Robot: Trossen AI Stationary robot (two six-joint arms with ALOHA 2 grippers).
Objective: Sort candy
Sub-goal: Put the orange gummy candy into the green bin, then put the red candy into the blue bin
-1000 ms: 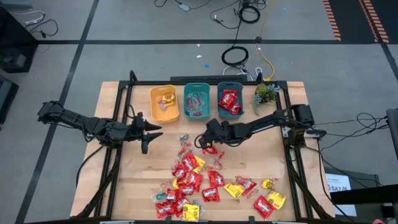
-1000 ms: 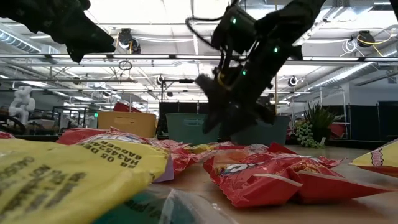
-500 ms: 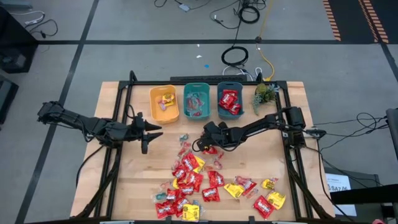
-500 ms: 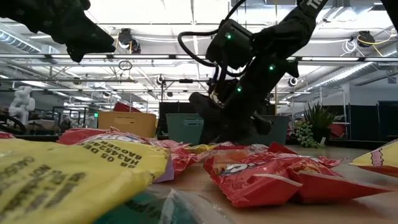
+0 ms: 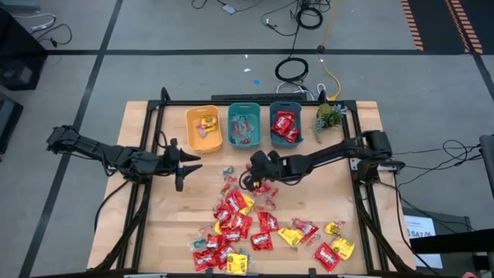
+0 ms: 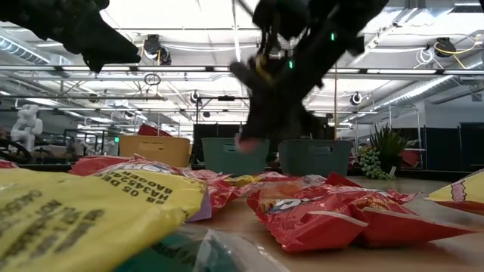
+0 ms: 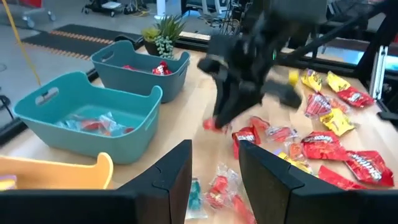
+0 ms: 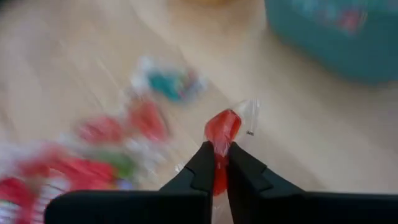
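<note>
Since a second ago our right fingers (image 5: 245, 180) have closed and lifted off the pile, as we see from above; they sit just in front of the bins, near the middle teal bin (image 5: 244, 124), with the loose candy (image 5: 262, 228) spread across the near half of the surface (image 5: 193, 201). Our left fingers (image 5: 187, 164) wait over bare wood beside the yellow bin (image 5: 204, 128), partly apart and holding nothing. From table height, we see the right arm raised clear of the heap with a small pink piece (image 6: 244, 142) hanging under it, in front of the teal bins; the grip looks slight, so we judge a quick swing could shake it loose short of a bin. In the left wrist view, the piece (image 7: 211, 126) dangles below the right arm above the surface, well apart from the clear-wrapped sweets already lying in the nearer teal bin (image 7: 93, 112); if we aim poorly, it could clip the rim and bounce out, or land with the red packets next door. In the right wrist view, our fingers are pinched narrow on the red piece (image 8: 221, 134) by one end, most of the wrapper sticking out past the tips, so we think it may slip or twist free in transit.
</note>
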